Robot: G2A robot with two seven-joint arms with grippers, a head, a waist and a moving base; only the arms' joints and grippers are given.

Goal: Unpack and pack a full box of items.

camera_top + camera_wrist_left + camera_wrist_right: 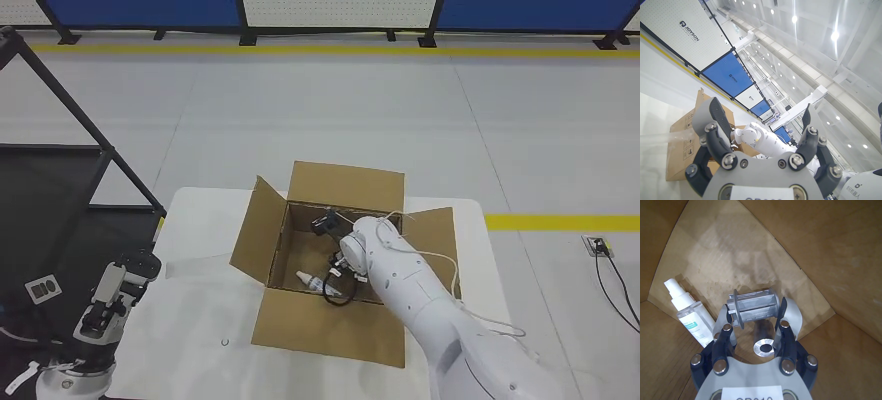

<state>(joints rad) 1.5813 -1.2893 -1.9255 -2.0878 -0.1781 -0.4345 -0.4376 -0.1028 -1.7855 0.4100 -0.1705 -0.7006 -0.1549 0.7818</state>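
Right gripper (755, 310), reaching down inside the open cardboard box (810, 241), holds a grey metal spool (757, 307) crosswise, its two dark padded fingers (782, 313) drawn in narrow against the spool's two ends. To me the hold looks slight. The pads bear on thin flange edges rather than on the barrel, so the spool could pivot or slip out during a lift. It would then land on the metal tube (762, 332) lying directly beneath it, or roll against the spray bottle (691, 315) just beside it. A lift that leans sideways could also catch the wrist on the box's upright flaps (255, 240) and drag the light carton. The spool looks like a cast part, a short matt barrel with lengthwise ribs and slots and a thin rim at each end. The tube below is dull and dark along its side, with a bright machined ring face around a black bore. The bottle is clear plastic with a white pump nozzle and a pale label, and it lies along the wall near a corner of the floor. The box is plain brown corrugated board with a scuffed floor, and it sits on a smooth white table (200, 300). Well apart, at the table's left edge, the left gripper (762, 105) points up towards the ceiling with its ribbed rubber pads spread wide and nothing between them.
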